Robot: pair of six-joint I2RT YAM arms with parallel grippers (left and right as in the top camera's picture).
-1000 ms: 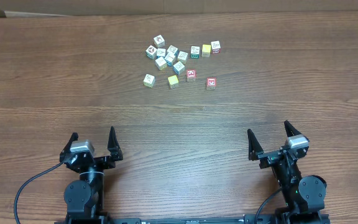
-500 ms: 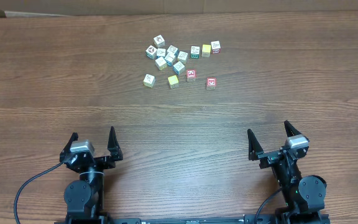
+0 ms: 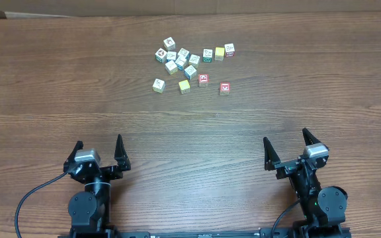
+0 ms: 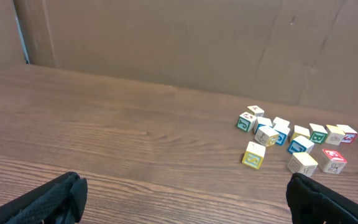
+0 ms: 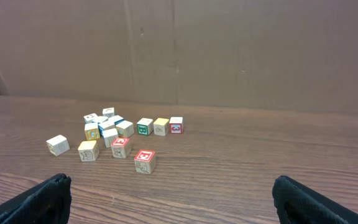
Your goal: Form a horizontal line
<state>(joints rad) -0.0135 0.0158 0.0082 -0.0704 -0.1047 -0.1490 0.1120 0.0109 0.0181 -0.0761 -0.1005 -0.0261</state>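
Observation:
Four tiny picture cubes stand spaced in a rough left-to-right row at the far middle of the table: a cream cube, a pale yellow cube, a red-faced cube set slightly farther back, and a red-trimmed cube. The right wrist view shows them too, the red-trimmed cube nearest. My left gripper and right gripper rest near the front edge, far from the cubes. Both stand open with nothing between the fingers. In each wrist view, the left gripper and the right gripper show only bare wood between their black fingertips.
A loose cluster of several similar cubes with blue, green and red marks lies just behind the row, and shows as the cluster in the left wrist view. A brown cardboard wall stands behind the table's far edge.

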